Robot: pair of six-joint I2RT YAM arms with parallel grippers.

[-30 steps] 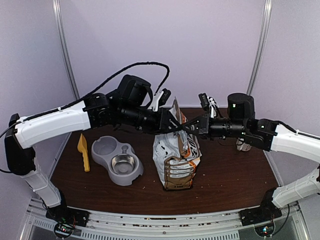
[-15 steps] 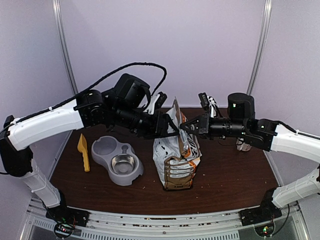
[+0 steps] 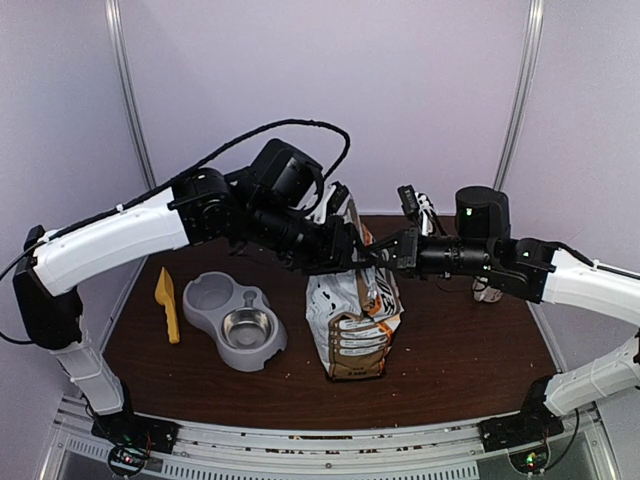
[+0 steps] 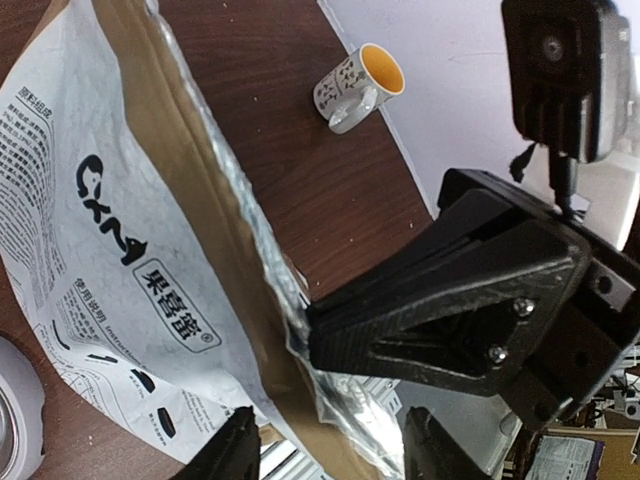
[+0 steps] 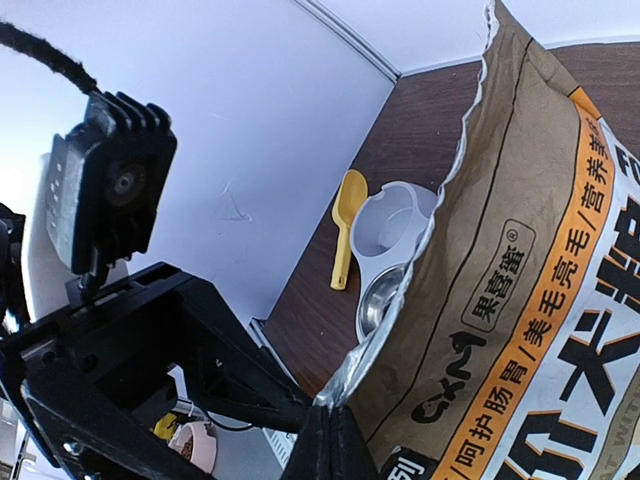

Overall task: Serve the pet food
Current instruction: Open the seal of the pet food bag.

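Yellow plastic scoop (image 3: 166,303) lies flat at the far left of the brown table (image 3: 460,350), with its handle toward the near edge. Just to its right sits a grey double pet feeder (image 3: 232,318); the near well holds a shiny steel bowl (image 3: 247,327), and the far well is bare grey plastic.

Above the feeder the left arm reaches in toward the middle. The left gripper (image 4: 330,452) is at the top of a silver-white pet food bag (image 3: 352,322) with orange-brown trim, which stands upright at the table's centre. From its own wrist camera its two black fingers (image 4: 235,452) stand well apart, and the bag's torn foil rim runs down between them without being pinched — it has hold of nothing.

The bag's mouth is pressed flat shut, showing a ragged foil edge and a tan outer face. The pet food itself cannot be seen in any view, as the bag's inside is hidden.

From the right, the right gripper (image 5: 330,442) meets the same rim. Its jaws are pressed together on the torn edge of the bag, facing the left gripper — the two sets of black fingers are close but apart.

Behind the right arm, near the back right of the table, a white mug (image 4: 358,84) with a yellow inside stands upright.
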